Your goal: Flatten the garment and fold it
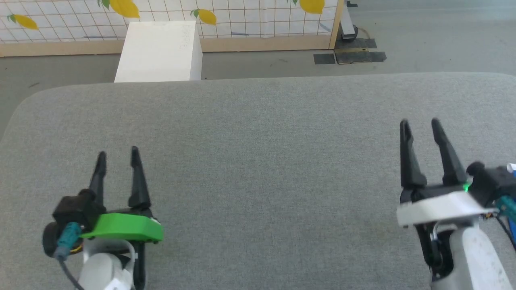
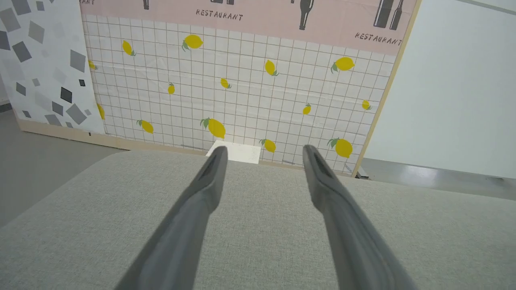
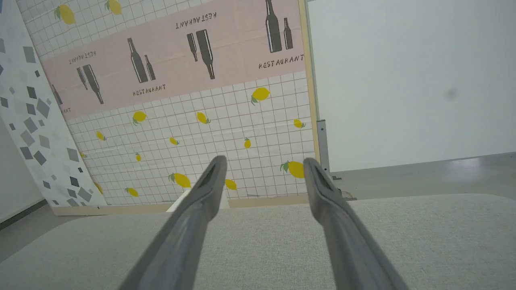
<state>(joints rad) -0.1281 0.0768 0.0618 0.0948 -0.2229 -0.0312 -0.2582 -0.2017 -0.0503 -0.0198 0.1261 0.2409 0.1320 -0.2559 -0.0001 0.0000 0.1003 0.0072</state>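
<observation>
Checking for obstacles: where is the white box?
In the head view, the white box stands on the floor beyond the far edge of the grey table, left of centre, before the lemon-patterned panel.

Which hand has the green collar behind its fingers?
The left hand: a bright green collar sits at the base of its fingers, while the right hand has a white one. Both are open over the grey table.

Over the near half of the table [image 1: 258,161], the left gripper [image 1: 117,152] sits at the left and the right gripper [image 1: 419,122] at the far right, well apart, while behind the table's far edge a box [image 1: 159,52] stands on the floor [image 1: 262,64] before a panel [image 1: 242,20]
</observation>
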